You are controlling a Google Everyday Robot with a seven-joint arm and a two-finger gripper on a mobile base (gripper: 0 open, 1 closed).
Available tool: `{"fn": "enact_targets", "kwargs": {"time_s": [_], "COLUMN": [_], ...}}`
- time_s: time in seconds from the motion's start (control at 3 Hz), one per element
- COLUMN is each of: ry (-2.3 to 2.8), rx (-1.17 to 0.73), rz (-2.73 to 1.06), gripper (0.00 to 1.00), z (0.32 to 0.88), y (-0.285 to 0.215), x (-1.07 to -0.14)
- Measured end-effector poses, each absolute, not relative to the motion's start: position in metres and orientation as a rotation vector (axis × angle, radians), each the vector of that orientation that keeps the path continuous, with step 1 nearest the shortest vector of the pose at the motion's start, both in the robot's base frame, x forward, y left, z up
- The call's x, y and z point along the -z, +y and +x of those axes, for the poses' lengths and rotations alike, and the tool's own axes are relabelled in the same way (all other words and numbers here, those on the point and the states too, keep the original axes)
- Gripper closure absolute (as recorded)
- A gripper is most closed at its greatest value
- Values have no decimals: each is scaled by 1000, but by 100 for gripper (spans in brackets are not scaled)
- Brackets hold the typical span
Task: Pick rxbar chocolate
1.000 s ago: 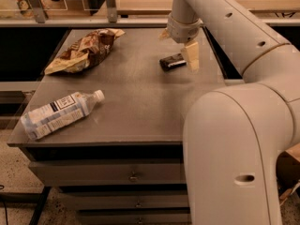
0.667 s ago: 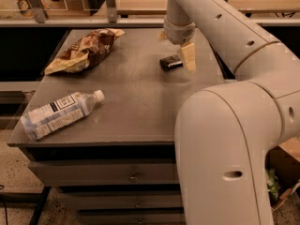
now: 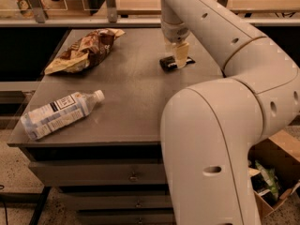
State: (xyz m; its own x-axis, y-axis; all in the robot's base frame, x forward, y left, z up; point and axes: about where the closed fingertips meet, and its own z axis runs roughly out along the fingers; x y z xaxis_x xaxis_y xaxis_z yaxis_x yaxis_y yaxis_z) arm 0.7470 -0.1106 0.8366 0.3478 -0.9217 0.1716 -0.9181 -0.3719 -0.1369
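Gripper [image 3: 178,55] down at the far right part of the counter [image 3: 136,107], hanging from the arm [image 3: 220,27] sweeping in over the right edge. Directly over the rxbar chocolate [image 3: 165,63], covering its middle. Released, clenched or grasping the bar: cannot tell from this angle. Touching the wrapper or just above it: cannot tell.

Rxbar chocolate flat on the counter, toward the far right corner, a little in from both the far edge and the right edge. Dark wrapper showing on either side of the gripper, with a paler strip at the right end. No sign of lift: flush with the surface, by the look of it.

Elsewhere: crinkled snack bag [image 3: 84,50] at the far left corner, well apart from the bar. Clear bottle [image 3: 58,112] on its side near the front left corner, cap pointing toward the counter's middle. Neither in the way.

Judged progress: reach done, alignment over the right item done or nearly so. Left to do: the grasp, if not already secured, then raise the bar clear of the counter. Probably most of the travel spent, but the pick itself not yet shown, with the bar down on the surface.
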Motion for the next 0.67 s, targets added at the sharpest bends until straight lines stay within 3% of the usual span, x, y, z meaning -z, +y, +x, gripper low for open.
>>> {"fn": "enact_targets", "kwargs": {"time_s": [0.67], "ry": [1804], "rx": [289], "rz": [-2556], "gripper": [87], "z": [744], "y": [-112], "x": [-828]}}
